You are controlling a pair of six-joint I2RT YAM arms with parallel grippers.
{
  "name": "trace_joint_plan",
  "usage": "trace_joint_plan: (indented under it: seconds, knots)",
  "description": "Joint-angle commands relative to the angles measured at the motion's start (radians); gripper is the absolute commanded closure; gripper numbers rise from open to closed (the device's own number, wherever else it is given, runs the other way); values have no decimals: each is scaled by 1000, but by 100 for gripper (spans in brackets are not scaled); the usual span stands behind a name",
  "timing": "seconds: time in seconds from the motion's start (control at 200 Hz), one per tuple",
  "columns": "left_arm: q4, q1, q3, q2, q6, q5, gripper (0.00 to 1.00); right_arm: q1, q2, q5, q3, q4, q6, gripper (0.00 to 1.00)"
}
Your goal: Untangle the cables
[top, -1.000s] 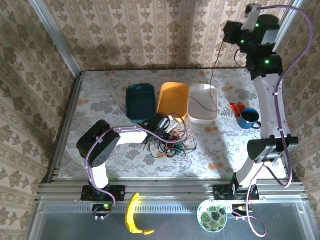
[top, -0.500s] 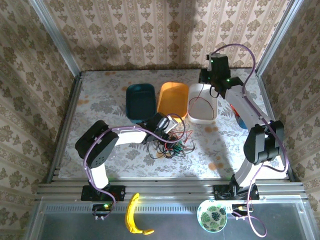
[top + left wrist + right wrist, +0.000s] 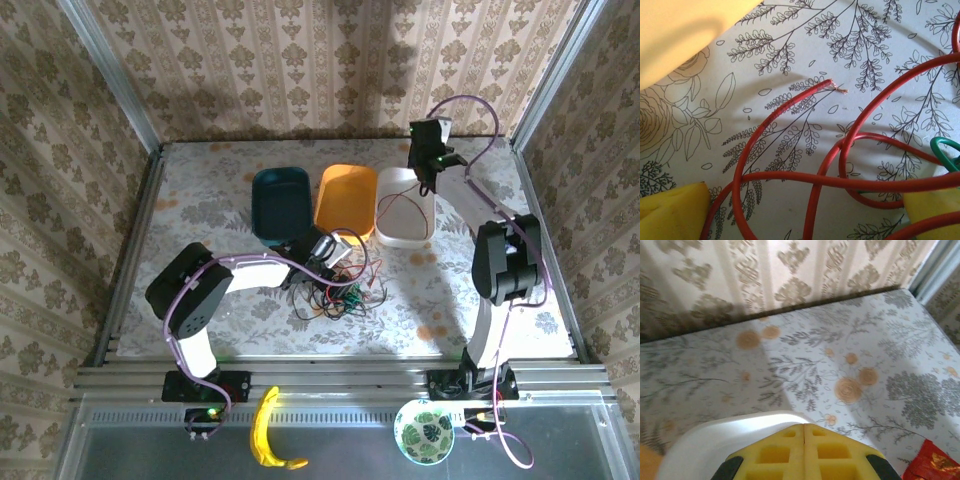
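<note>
Thin red, black and green cables [image 3: 338, 292] lie tangled in loops. The left hand [image 3: 800, 212] is spread over them; the right hand [image 3: 804, 450] is pressed together.

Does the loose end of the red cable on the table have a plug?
No, the red cable ends in bare frayed strands.

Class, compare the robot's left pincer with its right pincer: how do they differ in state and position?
The left pincer is open; the right pincer is shut, pads pressed together. The left pincer sits low over the tangled cables mid-table; the right pincer is over the far rim of the white bin. Both have yellow pads.
</note>
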Motion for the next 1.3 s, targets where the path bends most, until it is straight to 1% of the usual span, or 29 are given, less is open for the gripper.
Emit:
trace_joint_plan:
  seconds: [0.0,0.19,0.38,0.45,0.475,0.54,0.605,0.645,0.7,0.715,0.72,0.755,0.865,0.87,0.875,0.88,0.885,0.89,0.905,1.03,1.1,1.155,1.205,1.295]
  knots:
    - [-105,15,-25,-9,17,-16,0,33,56,120,52,-80,23,100]
    - [-116,14,-11,2,13,-13,0,55,131,34,63,-151,38,100]
    - [-121,14,-1,8,13,-9,0,58,162,-61,20,-166,67,100]
    - [-122,14,3,11,16,-7,0,58,170,-114,10,-159,59,100]
    - [-123,15,7,12,17,-5,0,57,170,-132,6,-155,55,96]
    - [-123,14,11,17,20,-5,0,56,166,-161,0,-147,60,77]
    - [-125,16,18,21,22,-1,0,56,148,-165,-9,-128,72,58]
    - [-129,16,24,24,24,1,0,55,129,-177,-21,-105,70,50]
    - [-133,15,31,27,24,2,0,54,96,-182,-40,-70,68,42]
    - [-133,15,31,28,24,3,0,54,89,-183,-43,-62,67,33]
    - [-134,15,31,28,25,3,0,55,85,-183,-44,-59,67,32]
    - [-134,15,33,30,26,2,0,54,68,-184,-49,-44,63,29]
    - [-133,16,37,34,29,5,0,47,34,-179,-37,-47,45,26]
    - [-133,16,37,35,30,5,0,46,32,-179,-37,-48,44,25]
    - [-133,16,38,35,30,6,0,45,31,-178,-36,-49,43,18]
    - [-133,15,38,35,30,6,0,46,29,-178,-37,-49,42,14]
    - [-133,15,38,35,30,6,0,45,28,-177,-37,-48,42,7]
    - [-133,15,37,35,30,6,0,46,26,-177,-38,-48,40,3]
    - [-133,16,37,35,30,4,0,45,22,-176,-38,-47,36,0]
    - [-133,15,39,39,33,10,0,39,-20,-194,-50,-54,-14,0]
    - [-132,15,37,38,37,11,0,39,-60,-237,-68,-74,-43,1]
    - [-132,15,37,38,40,12,0,41,-122,-302,-112,-71,-50,3]
    - [-130,17,36,37,42,16,0,47,-191,-393,-171,-68,-53,6]
    - [-127,18,35,33,43,27,0,71,-321,-561,-297,-82,-53,16]
